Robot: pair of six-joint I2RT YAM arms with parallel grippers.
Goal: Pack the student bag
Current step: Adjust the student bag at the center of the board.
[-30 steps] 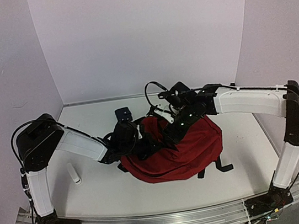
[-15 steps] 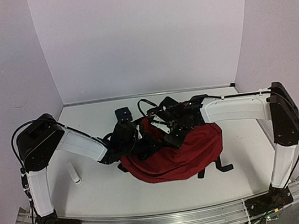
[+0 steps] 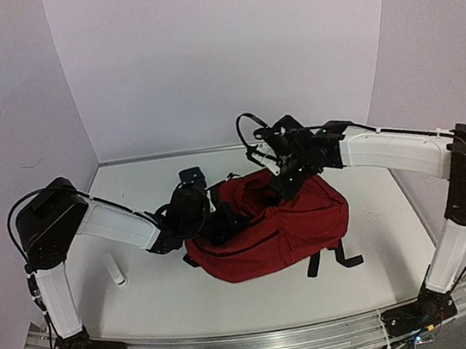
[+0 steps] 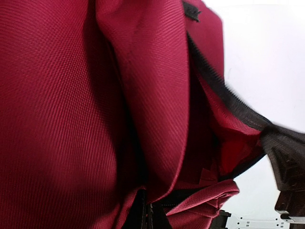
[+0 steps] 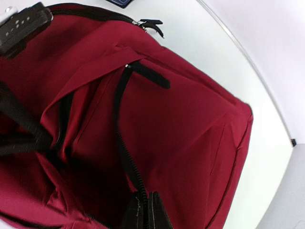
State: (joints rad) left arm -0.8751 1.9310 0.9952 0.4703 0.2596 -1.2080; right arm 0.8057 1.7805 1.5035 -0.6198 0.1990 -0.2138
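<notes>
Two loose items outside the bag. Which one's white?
The small cylinder lying alone, left of the student bag. The other one, the dark blue item, sits at the bag's far edge.

The student bag (image 3: 276, 233) lies on the table (image 3: 163, 297), near its middle. A small box (image 3: 192, 178) sits behind the bag, near it, at its 11 o'clock. A short tube (image 3: 117, 270) lies well apart at the bag's 9 o'clock.
</notes>
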